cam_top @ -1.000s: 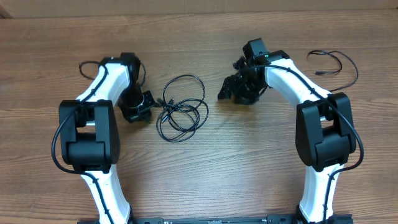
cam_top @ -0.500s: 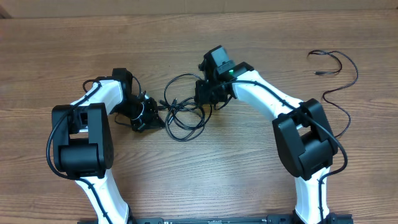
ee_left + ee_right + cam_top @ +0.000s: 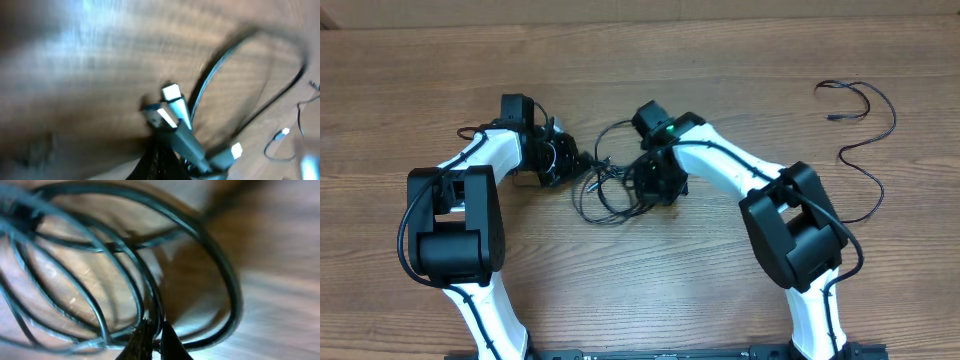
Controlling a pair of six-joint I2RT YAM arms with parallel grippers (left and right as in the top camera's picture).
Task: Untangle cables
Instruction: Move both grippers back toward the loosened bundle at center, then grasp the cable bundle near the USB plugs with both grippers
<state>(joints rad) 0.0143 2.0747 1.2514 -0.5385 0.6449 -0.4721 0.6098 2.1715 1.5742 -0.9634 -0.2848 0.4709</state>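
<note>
Black cables (image 3: 615, 182) tangled; left tool (image 3: 577, 168), right tool (image 3: 647, 186) pinching them; spare cord (image 3: 880, 97) apart.

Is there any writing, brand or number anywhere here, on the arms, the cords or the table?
No readable text anywhere.
White arms, cables and table: no lettering shows from overhead.
Silver plug ends in the left wrist view: too blurred to tell any marking.
</note>
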